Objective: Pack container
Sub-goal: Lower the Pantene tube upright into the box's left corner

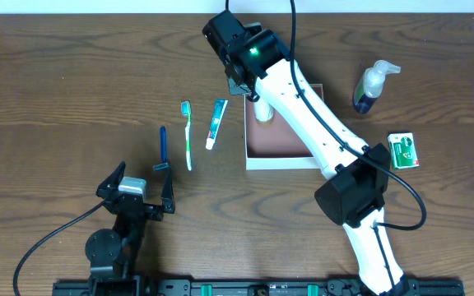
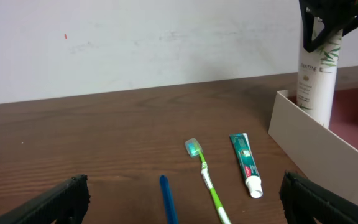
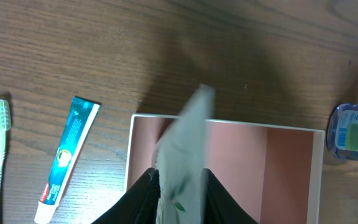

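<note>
Standing upright inside the far left corner of the container [image 1: 280,163], which is set just right of the toothpaste [image 1: 216,122], a white bottle [image 1: 262,109] is clasped near its top by the right gripper [image 3: 180,186]; the left gripper [image 1: 138,191] is held wide open, empty.

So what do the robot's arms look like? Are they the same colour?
No. The right arm is mostly white tubes with black joints and a little green light glowing near its end. The left arm is black with a silver block. Both have black fingers and black cables trailing off.
</note>
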{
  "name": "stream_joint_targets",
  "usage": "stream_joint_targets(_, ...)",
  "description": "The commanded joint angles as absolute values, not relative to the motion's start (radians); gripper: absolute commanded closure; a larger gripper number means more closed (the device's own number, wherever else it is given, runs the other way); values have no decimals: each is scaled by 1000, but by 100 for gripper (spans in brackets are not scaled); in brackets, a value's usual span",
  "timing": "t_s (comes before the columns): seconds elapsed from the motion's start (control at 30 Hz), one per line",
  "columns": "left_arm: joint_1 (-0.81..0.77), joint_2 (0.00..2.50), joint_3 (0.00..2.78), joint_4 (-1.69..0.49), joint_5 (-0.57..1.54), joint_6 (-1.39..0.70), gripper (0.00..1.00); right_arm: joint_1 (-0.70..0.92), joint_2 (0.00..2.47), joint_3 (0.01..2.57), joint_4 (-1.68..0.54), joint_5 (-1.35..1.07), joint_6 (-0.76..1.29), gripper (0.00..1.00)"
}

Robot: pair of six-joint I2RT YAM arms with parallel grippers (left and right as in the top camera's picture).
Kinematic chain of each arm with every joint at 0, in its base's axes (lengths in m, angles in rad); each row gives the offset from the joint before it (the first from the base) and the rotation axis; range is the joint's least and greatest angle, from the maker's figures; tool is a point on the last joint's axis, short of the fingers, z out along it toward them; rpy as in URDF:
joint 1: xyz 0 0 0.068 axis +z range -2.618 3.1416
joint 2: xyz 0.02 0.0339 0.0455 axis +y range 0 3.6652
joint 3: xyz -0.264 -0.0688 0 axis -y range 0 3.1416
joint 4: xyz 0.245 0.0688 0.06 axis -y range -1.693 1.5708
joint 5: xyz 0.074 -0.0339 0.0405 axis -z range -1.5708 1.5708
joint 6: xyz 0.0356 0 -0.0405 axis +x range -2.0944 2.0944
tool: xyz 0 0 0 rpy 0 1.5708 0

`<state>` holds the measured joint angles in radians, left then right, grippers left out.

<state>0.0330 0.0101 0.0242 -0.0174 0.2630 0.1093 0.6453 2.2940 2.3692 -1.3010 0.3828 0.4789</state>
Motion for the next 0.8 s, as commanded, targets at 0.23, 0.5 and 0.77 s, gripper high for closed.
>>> stream_joint_targets(0.23,38,5,4,-47,280,119,2,640,2306,2373,-1306,400,445,96)
stream_joint_targets(0.5,38,5,4,-48,280,119,2,640,2269,2373,-1316,400,439,99)
stream_joint_targets(0.77,38,5,4,-47,280,119,2,640,2198,2374,-1328,331,424,99)
